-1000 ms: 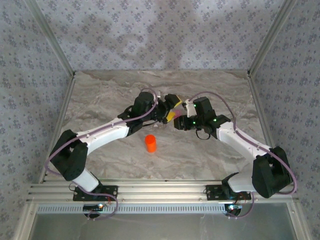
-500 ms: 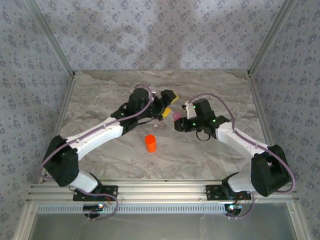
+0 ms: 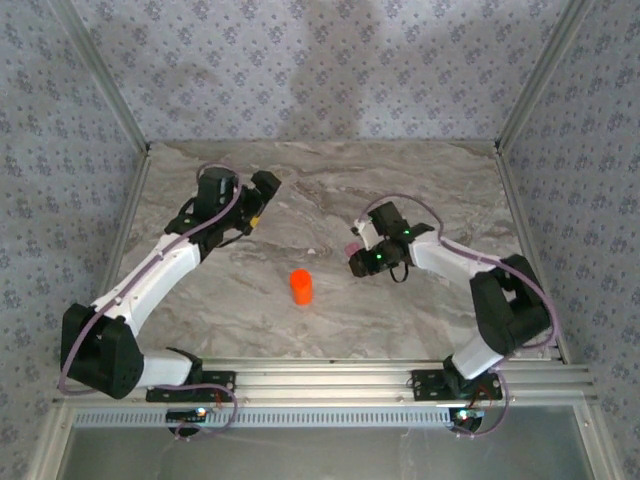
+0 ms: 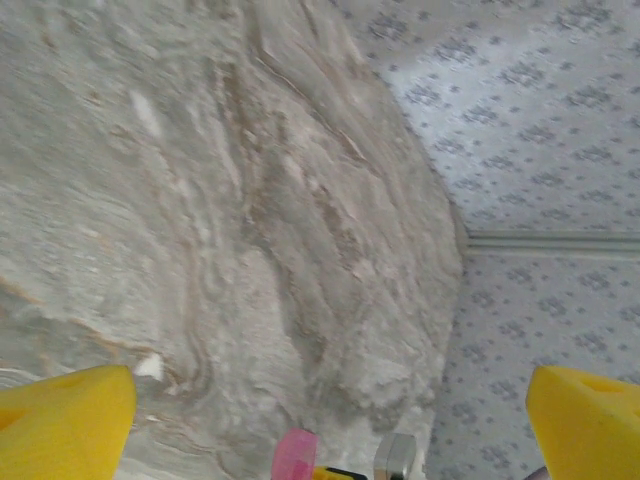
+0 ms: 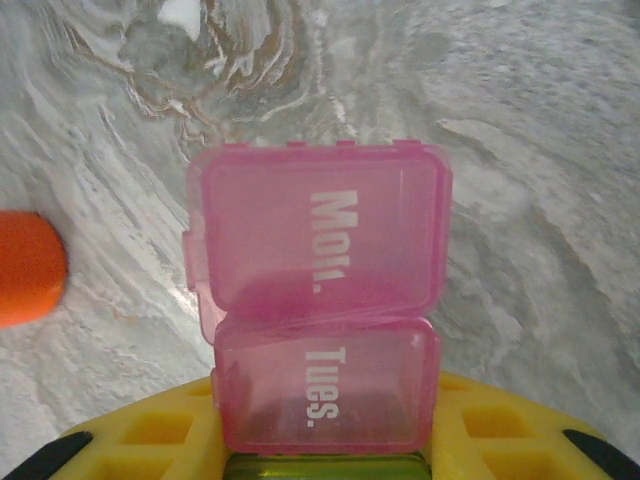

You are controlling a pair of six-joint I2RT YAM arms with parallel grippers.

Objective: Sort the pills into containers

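Well, your right hand is clamped on the containers over the bench, your left hand gapes wide and empty far off, and the orange cylinder stands nearby, so I'd judge the sorting barely begun, with nothing visibly dropped in.

My enclosed lab booth, patterned walls across the top and sides, marble-print table mid-frame, aluminium rail holding my arm bases along the bottom
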